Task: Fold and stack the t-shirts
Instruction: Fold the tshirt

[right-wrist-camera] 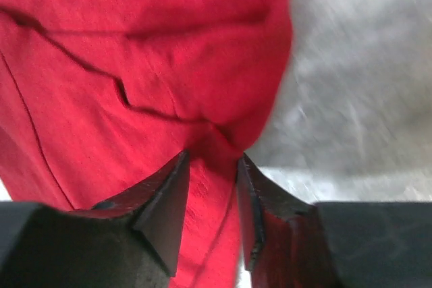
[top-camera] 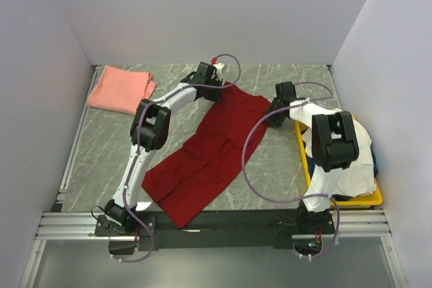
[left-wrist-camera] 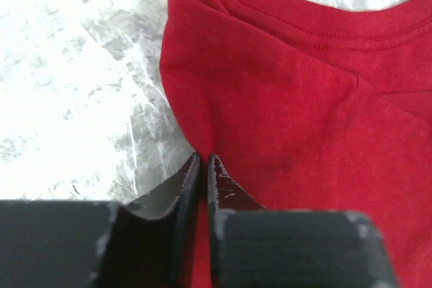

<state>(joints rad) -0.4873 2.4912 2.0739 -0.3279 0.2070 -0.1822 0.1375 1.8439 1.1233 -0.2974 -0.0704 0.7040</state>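
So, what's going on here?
Two robot arms are working on the red t-shirt, lying across the table. The left gripper is pinched shut on its far edge; the right gripper straddles a bunch of cloth, grip unclear. The pink t-shirt lies folded at the far left; the white t-shirt lies on the yellow tray.

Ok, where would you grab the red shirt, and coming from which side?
On the red shirt, probably the two far corners, each pinched from above. It lies flat with its sides folded in, so only its edges offer something thin enough to pinch.
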